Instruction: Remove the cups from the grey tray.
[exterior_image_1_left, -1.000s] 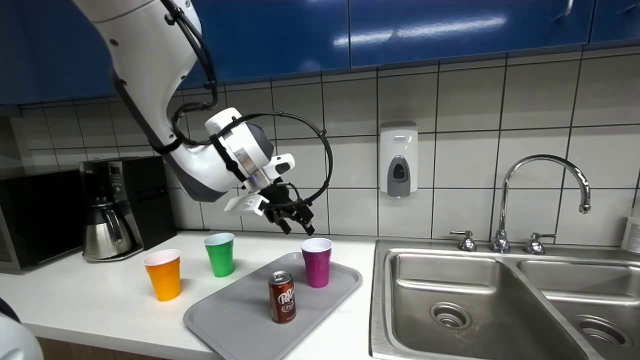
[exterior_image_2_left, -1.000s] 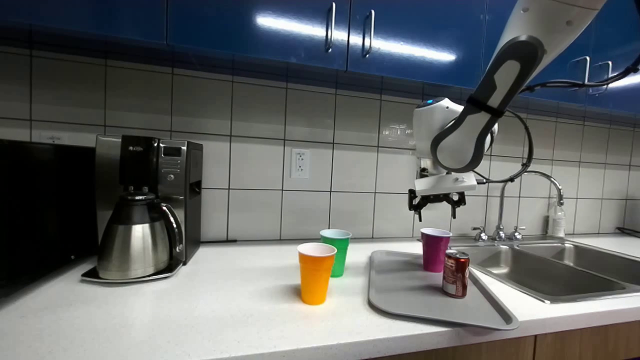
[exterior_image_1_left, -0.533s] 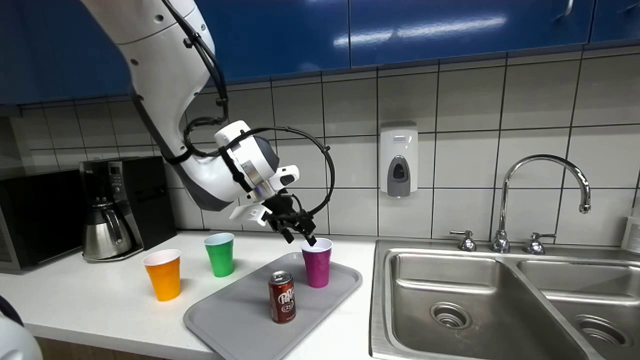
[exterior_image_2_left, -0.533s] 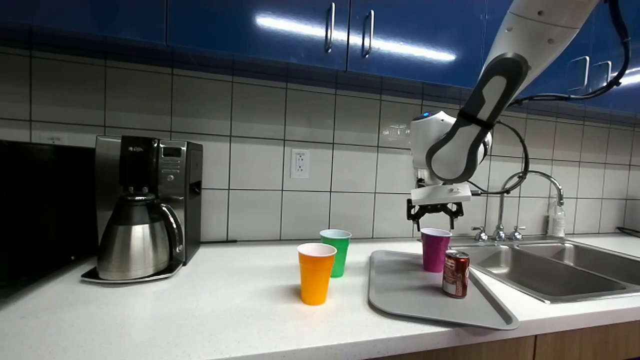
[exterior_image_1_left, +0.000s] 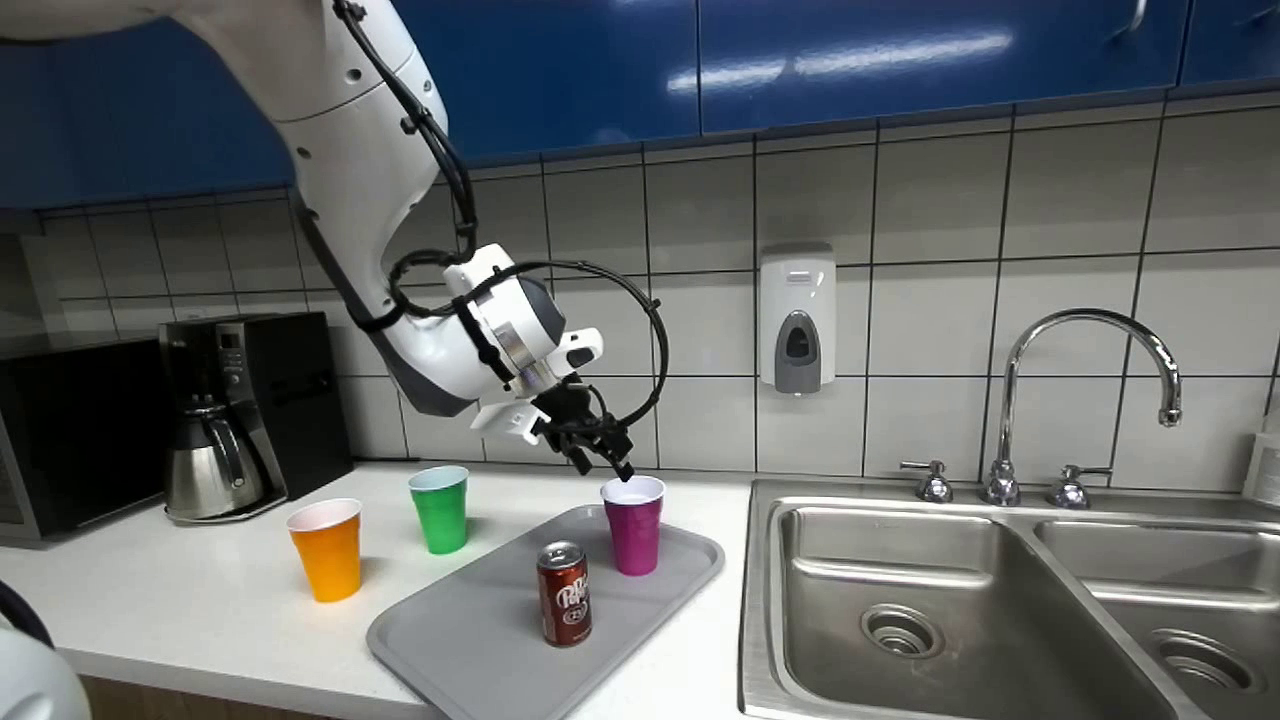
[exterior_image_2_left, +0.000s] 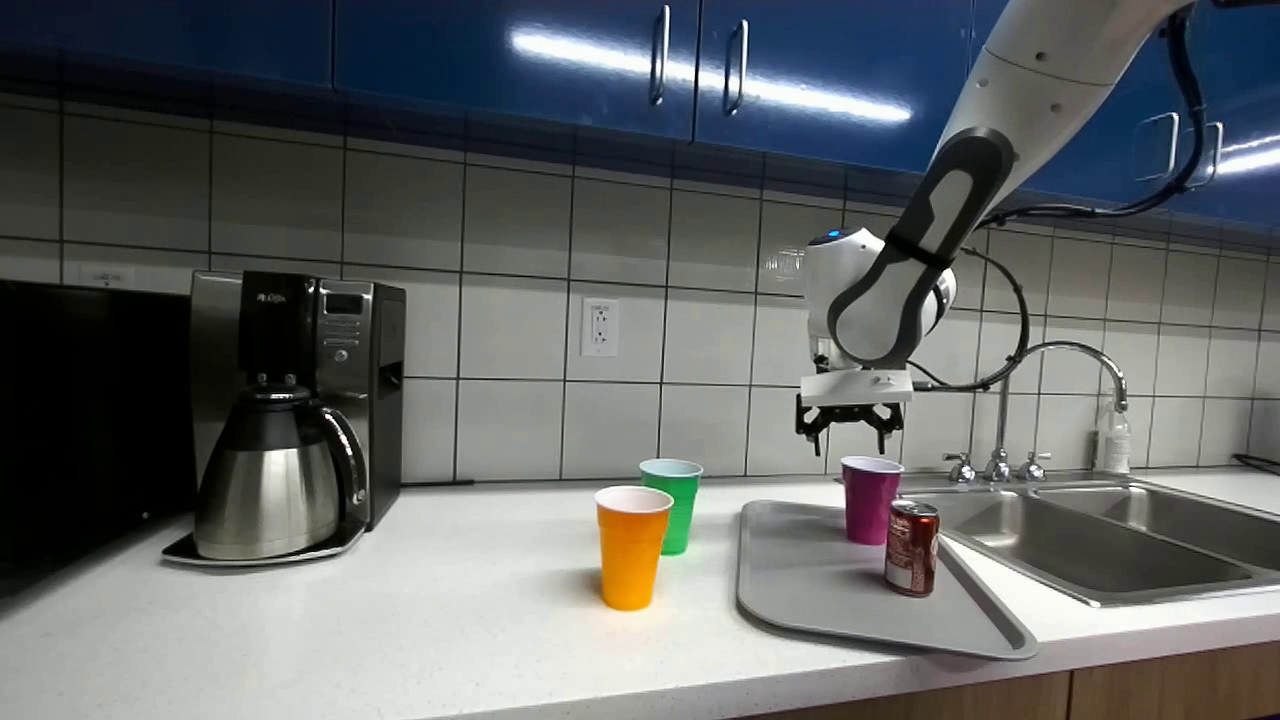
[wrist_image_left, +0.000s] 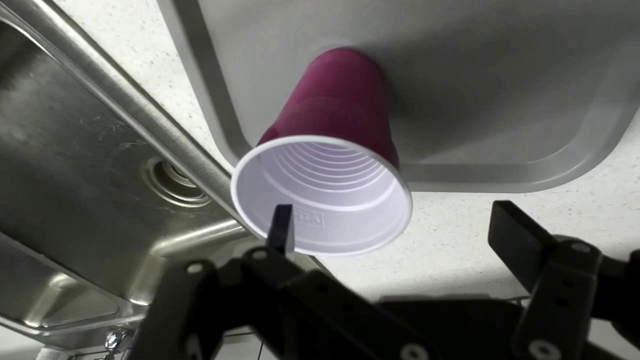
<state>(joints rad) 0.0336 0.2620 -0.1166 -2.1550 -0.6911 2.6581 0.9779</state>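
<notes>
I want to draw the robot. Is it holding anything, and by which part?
Nothing is held. The gripper is open; the purple cup near it stands on the tray.

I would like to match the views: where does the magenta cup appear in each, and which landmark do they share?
In an exterior view: magenta cup, lower half, at mid-width.
In an exterior view: magenta cup, lower half, right of centre.
Wrist view: magenta cup, near the centre, its white inside visible.
Shared landmark: the grey tray, on which it stands.
</notes>
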